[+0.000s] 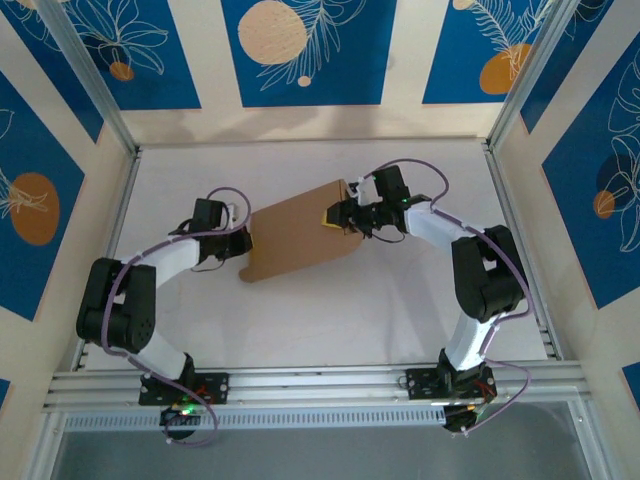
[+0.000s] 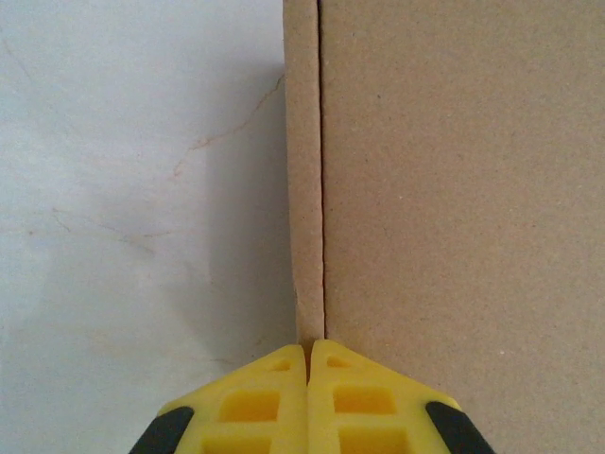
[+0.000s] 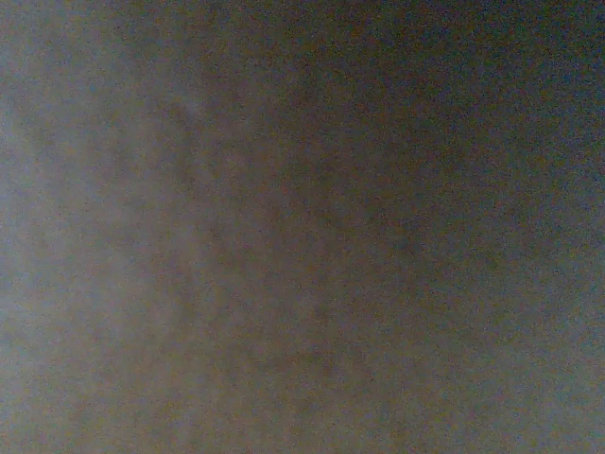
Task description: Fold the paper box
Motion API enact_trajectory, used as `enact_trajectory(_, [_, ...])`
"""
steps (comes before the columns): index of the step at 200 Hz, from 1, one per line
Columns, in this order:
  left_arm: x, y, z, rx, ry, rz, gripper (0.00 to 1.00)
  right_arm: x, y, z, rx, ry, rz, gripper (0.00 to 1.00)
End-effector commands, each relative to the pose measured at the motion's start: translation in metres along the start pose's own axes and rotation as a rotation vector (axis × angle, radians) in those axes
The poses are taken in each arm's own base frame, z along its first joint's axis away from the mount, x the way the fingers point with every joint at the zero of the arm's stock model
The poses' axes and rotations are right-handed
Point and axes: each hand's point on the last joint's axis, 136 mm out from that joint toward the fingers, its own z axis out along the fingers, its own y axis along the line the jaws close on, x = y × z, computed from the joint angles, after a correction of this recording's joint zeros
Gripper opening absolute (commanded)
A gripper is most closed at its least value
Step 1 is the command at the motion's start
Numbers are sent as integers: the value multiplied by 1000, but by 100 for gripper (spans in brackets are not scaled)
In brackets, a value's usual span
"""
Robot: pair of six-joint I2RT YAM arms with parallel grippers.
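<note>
Left claw (image 2: 309, 355) is closed, tips together against the edge of the paper box (image 2: 454, 189), seen close from its wrist. From above, the box lies flat mid-bench (image 1: 330, 320), with the right claw (image 1: 336, 217) at its other end, opening unclear.

The top external view is bright and evenly lit, a little soft, with only faint shadows on the white surface (image 1: 330, 310) and frame rails slanting outward toward 3 and 9 o'clock. The left wrist view is bright and crisp. There the paper box (image 2: 454, 189) casts a soft grey shadow toward 9 o'clock, and the yellow left tool (image 2: 308, 355) at 6 o'clock is sharp. The right wrist view is dim, grainy, murky grey-brown and wholly out of focus.
</note>
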Motion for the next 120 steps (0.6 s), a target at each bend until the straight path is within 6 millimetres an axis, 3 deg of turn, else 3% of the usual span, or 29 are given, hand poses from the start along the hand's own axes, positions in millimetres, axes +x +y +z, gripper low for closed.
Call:
enact_trajectory(1, [39, 17, 0, -84, 140, 7, 7, 3, 3, -1, -30, 10, 20, 43])
enact_trajectory(31, [16, 15, -25, -147, 53, 72, 36, 1, 1, -5, -20, 3, 62, 34])
enact_trajectory(51, [-10, 0, -54, -175, -63, 204, 47, -1, 1, -10, -35, -4, 116, 32])
enact_trajectory(75, [-25, -54, -82, -215, -216, 652, 56, -1, 6, -12, -76, 14, 198, 30])
enact_trajectory(101, [-9, -122, -98, -199, -318, 1130, 69, -3, 10, -17, -115, 28, 288, 28])
enact_trajectory(120, [7, -148, -105, -161, -348, 1335, 80, -6, 12, -23, -156, 19, 335, 28])
